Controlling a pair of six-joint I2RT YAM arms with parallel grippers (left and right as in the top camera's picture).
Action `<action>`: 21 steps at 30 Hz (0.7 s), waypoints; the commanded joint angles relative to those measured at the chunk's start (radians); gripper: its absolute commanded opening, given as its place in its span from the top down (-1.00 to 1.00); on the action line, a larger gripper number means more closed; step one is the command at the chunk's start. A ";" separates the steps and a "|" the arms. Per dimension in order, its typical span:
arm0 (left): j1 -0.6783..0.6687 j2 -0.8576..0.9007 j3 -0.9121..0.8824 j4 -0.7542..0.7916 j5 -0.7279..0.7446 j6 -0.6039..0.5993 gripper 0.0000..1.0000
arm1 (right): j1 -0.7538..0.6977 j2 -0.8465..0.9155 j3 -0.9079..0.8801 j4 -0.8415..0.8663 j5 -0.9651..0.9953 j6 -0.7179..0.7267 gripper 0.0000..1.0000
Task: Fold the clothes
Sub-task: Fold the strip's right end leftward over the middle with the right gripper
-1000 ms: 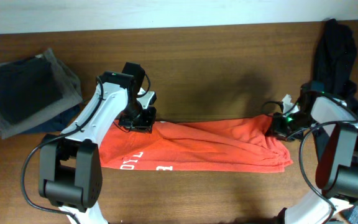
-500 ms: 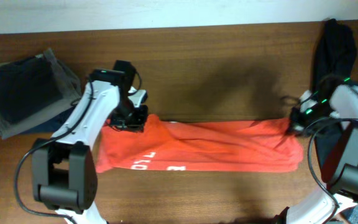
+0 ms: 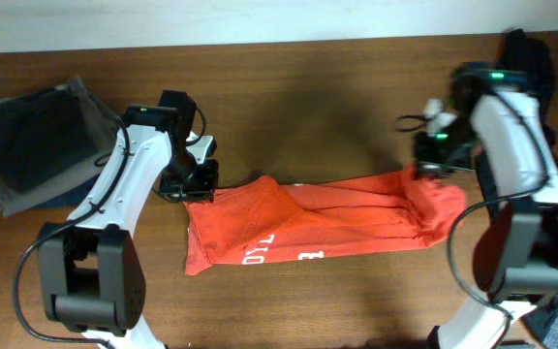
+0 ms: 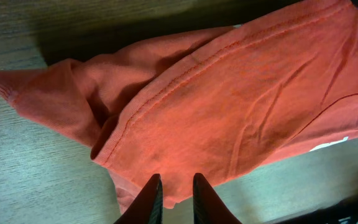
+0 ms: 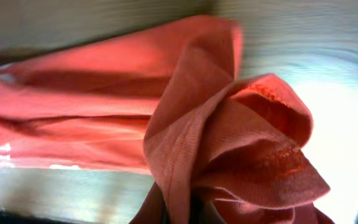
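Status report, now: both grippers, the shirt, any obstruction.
Left gripper part open above red-orange T-shirt at one end; right gripper shut on the other end. Shirt bunched lengthwise, not folded. Nothing in the way; folded dark clothes far left.

White lettering (image 3: pixel 256 254) on the T-shirt (image 3: pixel 347 208) is partly hidden by the folds. The black garment (image 3: pixel 534 48) lies partly behind the right arm (image 3: pixel 511 136).

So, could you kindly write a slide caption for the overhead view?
Left pincer is part open above one end and right pincer holds the other end of the red-orange T-shirt on a wooden table.
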 commanded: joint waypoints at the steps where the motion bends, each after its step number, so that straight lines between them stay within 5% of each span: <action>1: -0.001 -0.023 0.020 -0.002 -0.006 0.001 0.65 | 0.158 -0.005 -0.027 0.050 0.003 0.085 0.92; 15: -0.002 -0.023 0.020 -0.006 -0.006 0.001 0.65 | 0.499 -0.005 -0.202 0.362 0.002 0.242 0.79; 21: -0.002 -0.023 0.020 -0.006 -0.006 0.001 0.65 | 0.549 -0.004 -0.223 0.427 0.000 0.242 0.37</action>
